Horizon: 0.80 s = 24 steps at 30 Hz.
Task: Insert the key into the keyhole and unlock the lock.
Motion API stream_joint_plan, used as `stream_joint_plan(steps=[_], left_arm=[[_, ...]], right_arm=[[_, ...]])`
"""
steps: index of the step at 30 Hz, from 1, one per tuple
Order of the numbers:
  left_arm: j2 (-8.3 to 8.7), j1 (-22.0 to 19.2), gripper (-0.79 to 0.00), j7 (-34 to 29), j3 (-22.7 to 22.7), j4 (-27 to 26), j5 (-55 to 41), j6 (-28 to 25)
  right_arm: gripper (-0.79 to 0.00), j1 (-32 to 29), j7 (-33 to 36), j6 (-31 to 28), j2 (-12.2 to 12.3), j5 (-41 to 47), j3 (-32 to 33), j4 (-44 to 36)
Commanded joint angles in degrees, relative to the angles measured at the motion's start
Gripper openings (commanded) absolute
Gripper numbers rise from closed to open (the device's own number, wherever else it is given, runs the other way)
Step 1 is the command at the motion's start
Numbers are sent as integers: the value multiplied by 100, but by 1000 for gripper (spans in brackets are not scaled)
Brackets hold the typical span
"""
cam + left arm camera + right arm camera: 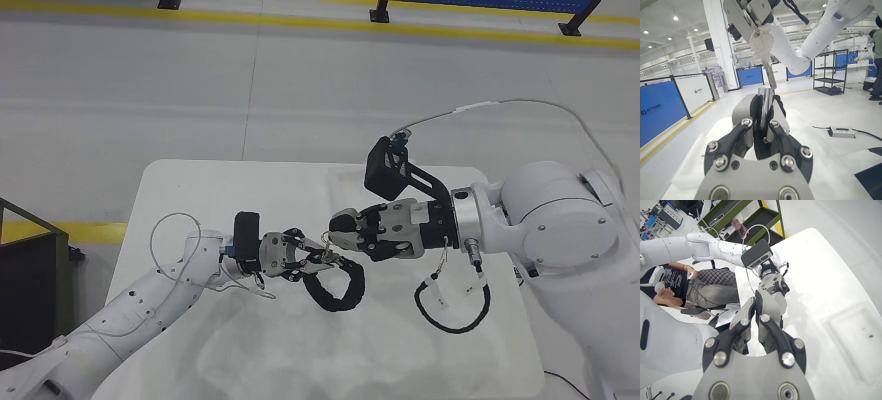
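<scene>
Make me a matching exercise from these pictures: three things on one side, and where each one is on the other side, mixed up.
Things:
1. key
2. lock
3. table

Places:
A. white, beneath both arms
B. gripped in the left pincer
C. hanging from the right pincer, tip near the lock's top

Pairs: 1-C, 2-B, 3-A

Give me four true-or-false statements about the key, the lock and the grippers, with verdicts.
1. The left gripper is shut on the lock. True.
2. The key lies on the table. False: it is held in the air, with its tip close to the lock's end.
3. The right gripper is open and empty. False: it is shut on the key.
4. The two grippers are close together over the table. True.
</scene>
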Motion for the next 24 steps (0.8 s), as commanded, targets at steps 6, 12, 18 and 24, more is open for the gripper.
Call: stream_joint_plan(steps=[6,12,18,24], left_arm=[[53,-71,-785,13,182,-41,-100,12],[85,-145,-785,51,310,-53,-143,51],[107,-211,-785,99,423,-70,-192,98],[122,-268,-785,156,522,-56,-236,155]], right_arm=[[-785,-66,22,-151,26,96,53,80],[-785,-100,-15,-218,42,132,84,99],[-785,-117,-51,-231,51,150,62,99],[-785,-119,-111,-242,54,168,20,100]])
